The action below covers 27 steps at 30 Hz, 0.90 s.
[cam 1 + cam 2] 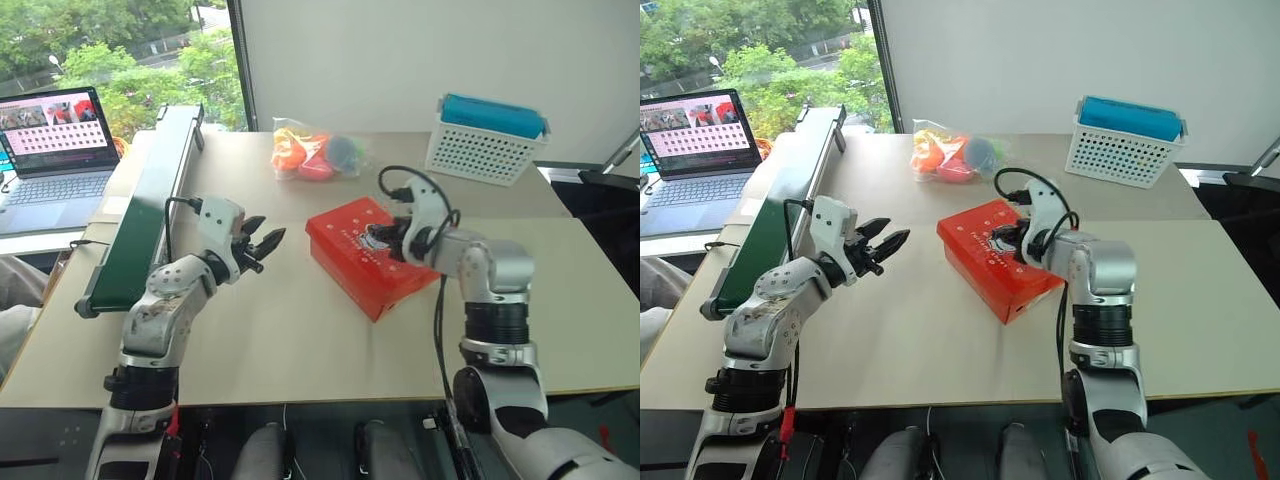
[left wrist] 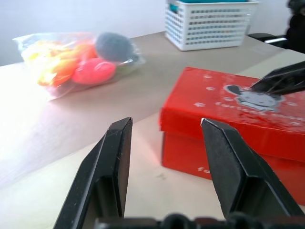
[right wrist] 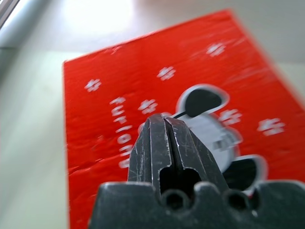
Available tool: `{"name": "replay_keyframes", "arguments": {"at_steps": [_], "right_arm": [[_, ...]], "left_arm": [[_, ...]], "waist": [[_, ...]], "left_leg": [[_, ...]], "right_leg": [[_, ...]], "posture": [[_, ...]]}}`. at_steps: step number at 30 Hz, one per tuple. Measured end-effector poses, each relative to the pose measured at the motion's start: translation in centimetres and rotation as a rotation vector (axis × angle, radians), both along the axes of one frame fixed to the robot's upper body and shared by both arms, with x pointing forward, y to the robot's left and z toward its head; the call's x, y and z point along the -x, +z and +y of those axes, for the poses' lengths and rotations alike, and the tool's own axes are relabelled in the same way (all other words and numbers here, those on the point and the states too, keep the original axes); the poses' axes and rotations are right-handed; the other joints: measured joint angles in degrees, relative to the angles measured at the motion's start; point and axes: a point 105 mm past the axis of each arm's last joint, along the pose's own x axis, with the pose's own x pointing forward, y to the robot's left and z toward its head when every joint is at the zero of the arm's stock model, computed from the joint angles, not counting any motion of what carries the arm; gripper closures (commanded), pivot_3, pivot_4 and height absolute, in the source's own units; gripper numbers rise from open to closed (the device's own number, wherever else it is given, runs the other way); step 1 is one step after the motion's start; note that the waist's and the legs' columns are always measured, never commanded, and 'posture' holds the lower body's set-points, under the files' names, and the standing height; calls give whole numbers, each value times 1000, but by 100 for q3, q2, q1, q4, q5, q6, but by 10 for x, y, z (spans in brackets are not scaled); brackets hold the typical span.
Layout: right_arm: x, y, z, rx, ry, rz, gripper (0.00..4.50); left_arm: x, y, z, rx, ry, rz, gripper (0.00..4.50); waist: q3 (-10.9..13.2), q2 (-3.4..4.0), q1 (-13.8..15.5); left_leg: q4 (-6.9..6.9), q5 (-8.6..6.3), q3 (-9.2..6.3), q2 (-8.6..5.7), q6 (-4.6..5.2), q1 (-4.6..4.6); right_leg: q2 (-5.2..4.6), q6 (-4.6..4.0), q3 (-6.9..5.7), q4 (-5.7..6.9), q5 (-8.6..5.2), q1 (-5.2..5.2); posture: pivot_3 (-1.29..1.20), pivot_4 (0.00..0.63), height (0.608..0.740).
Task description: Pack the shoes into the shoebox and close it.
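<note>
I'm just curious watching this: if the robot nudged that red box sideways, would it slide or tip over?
Probably slide. The shoebox is low and wide with its lid shut, sitting flat on the smooth table, so tipping looks unlikely. Being cardboard, it is likely light, and the lid might dent under a hard press.

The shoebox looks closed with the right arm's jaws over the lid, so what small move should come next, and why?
Probably lift the right gripper straight up and clear. The shoebox already has its lid down flat, and the shut jaws sit just over the lid's printed top. The left gripper hangs beside the box with open jaws, holding nothing. Whether the lid is fully seated on the far side I cannot tell.
</note>
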Motion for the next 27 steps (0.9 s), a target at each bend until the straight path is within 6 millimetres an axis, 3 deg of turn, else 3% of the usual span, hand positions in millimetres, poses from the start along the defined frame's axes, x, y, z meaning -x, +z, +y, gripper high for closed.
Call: {"name": "replay_keyframes", "arguments": {"at_steps": [3,5,10,15,22,27], "right_arm": [[2,18,-42,168,-54,-190,4424],[7,18,-64,292,-67,-253,4424],[23,-13,-110,489,-115,-275,4424],[29,-29,-152,554,-264,-281,4424],[37,-27,-195,557,-470,-323,4424],[47,-43,-209,559,-527,-292,4424]], "left_arm": [[-6,-2,16,35,106,-8,2060],[-10,-6,32,64,192,2,2060],[-13,-18,68,76,385,5,2060],[-11,-49,98,76,549,70,2060],[-8,-57,102,83,584,58,2060],[-5,-63,98,96,588,67,2060]], "waist": [[34,-4,35],[40,-12,37],[49,-23,-4],[52,-27,2],[54,-31,69],[54,-32,105]], "left_leg": [[4,-4,1,-2,7,-6],[4,-6,4,-1,10,-5],[6,-4,12,4,7,2],[10,-1,10,6,5,7],[9,-2,10,5,7,3],[16,-2,10,6,7,4]], "right_leg": [[-1,10,1,-11,2,1],[-1,13,2,-16,1,4],[-1,13,8,-17,2,7],[-1,13,7,-18,3,13],[-2,12,7,-21,3,13],[-2,12,7,-22,3,17]], "posture": [[0,150,699],[0,150,699],[0,150,699],[0,150,699],[0,150,699],[0,150,699]]}}
